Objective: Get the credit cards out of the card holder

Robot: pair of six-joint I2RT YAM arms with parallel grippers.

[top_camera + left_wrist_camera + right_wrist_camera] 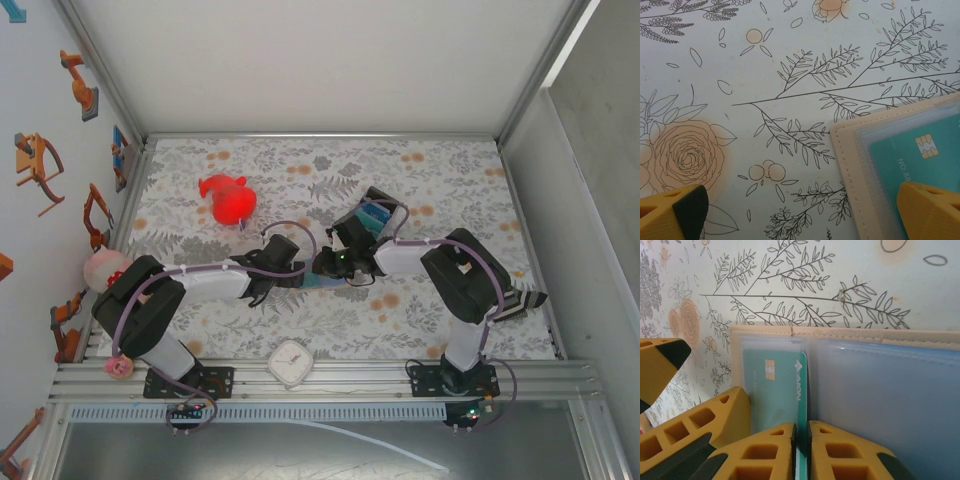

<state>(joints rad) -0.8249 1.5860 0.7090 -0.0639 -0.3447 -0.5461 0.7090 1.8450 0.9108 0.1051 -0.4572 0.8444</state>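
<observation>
Credit card (pixel 775 385), teal with a chip, is seen in the open tan card holder (pixel 880 335), laid on the floral-covered bench (pixel 790 75) between pale walls (pixel 300 60). Its edge seems pinched by the clenched right gripper (pixel 801 432); the left gripper (pixel 802 200) is spread wide over the holder's corner.

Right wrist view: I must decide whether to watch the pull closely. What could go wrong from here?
1. The right gripper pinches just a thin edge of the teal chip credit card, so it may slip off.
2. The card sits in a clear sleeve, and only one finger of the open left gripper rests on the tan stitched card holder, so the holder might lift along.
</observation>
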